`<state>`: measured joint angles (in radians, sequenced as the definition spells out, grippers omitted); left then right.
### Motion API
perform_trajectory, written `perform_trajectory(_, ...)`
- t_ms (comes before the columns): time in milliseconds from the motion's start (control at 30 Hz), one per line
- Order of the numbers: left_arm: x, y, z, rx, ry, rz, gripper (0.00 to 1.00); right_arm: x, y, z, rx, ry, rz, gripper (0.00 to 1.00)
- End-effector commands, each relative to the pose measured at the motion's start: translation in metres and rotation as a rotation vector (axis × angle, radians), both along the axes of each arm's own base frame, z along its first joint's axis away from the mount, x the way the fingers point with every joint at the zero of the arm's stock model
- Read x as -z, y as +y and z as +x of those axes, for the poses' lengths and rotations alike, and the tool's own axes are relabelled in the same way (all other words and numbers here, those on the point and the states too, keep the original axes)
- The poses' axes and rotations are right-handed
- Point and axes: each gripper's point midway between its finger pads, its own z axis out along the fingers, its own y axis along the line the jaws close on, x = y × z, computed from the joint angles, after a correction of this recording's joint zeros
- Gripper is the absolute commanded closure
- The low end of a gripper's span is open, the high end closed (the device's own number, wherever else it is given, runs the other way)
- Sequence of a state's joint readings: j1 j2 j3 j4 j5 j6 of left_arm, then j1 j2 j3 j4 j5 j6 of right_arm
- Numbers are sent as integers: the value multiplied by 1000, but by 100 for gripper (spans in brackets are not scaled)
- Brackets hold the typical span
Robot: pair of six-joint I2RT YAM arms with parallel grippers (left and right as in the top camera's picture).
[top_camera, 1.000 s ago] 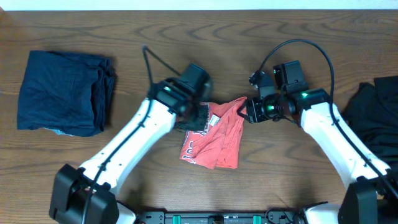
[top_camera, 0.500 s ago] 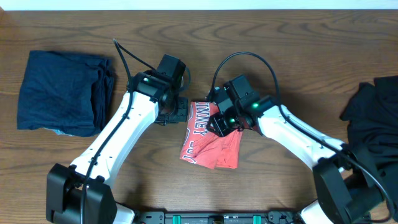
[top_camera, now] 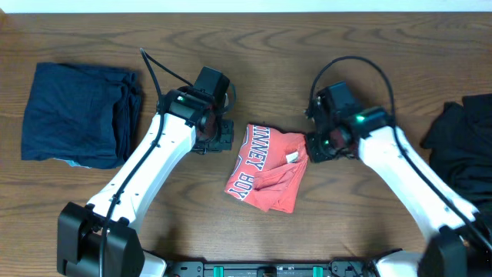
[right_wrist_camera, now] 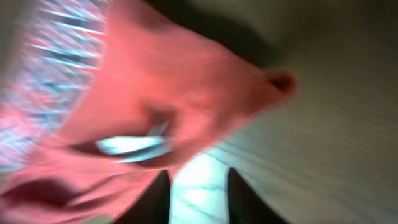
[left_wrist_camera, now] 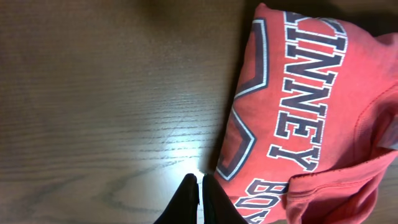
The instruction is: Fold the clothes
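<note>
Pretty sure robotics lab bench, not laundry room. Wood-grain table [top_camera: 369, 46], white left arm [top_camera: 146, 165] and right arm [top_camera: 407, 177] rising from near edge, loose black cable [top_camera: 157, 69] looping off wrist, black mounting rail [top_camera: 277, 269] with green bits. Clothes laid out like props: navy pile [top_camera: 73, 115] left, black heap [top_camera: 465, 146] right, red tee [top_camera: 265, 165] middle.

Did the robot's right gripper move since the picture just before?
Yes. The right gripper slid right, toward the black garment, from over the red T-shirt's middle to its right edge.
</note>
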<state>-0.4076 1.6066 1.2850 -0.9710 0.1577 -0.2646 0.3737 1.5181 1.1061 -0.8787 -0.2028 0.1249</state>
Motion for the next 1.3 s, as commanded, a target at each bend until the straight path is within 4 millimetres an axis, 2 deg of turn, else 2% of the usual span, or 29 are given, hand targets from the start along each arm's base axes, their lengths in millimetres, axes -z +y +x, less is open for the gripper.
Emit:
perform_trajectory(0,0,-1,-3,11,7,-11,93,-36,48,-10,-242,-58,250,58)
perform_trajectory(33,0,-1,-3,10,6,-11,92,-39,58,-13,-274,-64,287,54)
perform_trajectory(133,0,-1,-3,26,3,-8,92,-32,75,-16,-327,-67,289,48)
perform_trajectory(267,0,-1,-3,44,0,-5,90,-4,105,-25,-408,-22,277,48)
perform_trajectory(367,0,-1,-3,44,0,-5,90,24,113,-33,-408,53,231,59)
perform_trajectory(400,0,-1,-3,44,0,-5,90,34,107,-35,-383,86,189,61)
perform_trajectory(467,0,-1,-3,44,0,-5,90,46,85,-40,-330,137,77,73)
perform_trajectory(533,0,-1,-3,44,0,-5,89,53,44,-43,-187,193,-107,90)
perform_trajectory(567,0,-1,-3,44,0,-5,89,52,22,-44,-109,211,-198,95)
perform_trajectory(633,0,-1,-3,45,-1,-6,89,44,-16,-47,6,223,-354,99)
perform_trajectory(667,0,-1,-2,47,-4,-6,89,38,-28,-48,37,220,-395,99)
perform_trajectory(767,0,-3,1,47,-15,-11,88,23,-35,-44,66,181,-370,98)
perform_trajectory(833,-1,-3,2,47,-19,-13,89,13,-34,-36,70,125,-334,92)
perform_trajectory(867,-1,-3,1,47,-18,-13,88,8,-29,-31,41,93,-301,87)
perform_trajectory(933,-1,-3,1,47,-18,-12,88,-2,-12,-26,-46,43,-209,69)
perform_trajectory(967,-1,-3,1,47,-18,-12,88,-8,3,-26,-115,21,-132,59)
perform_trajectory(1033,-1,-3,1,47,-18,-12,87,-16,24,-29,-214,6,-17,50)
perform_trajectory(1067,-1,-3,1,47,-18,-12,87,-18,32,-31,-236,9,24,48)
perform_trajectory(1167,-1,-3,1,47,-18,-13,84,-12,38,-39,-242,62,66,51)
perform_trajectory(1200,-1,-3,1,47,-18,-13,84,-6,38,-43,-243,93,67,56)
perform_trajectory(1267,-1,-3,2,47,-19,-13,84,10,31,-57,-241,169,38,75)
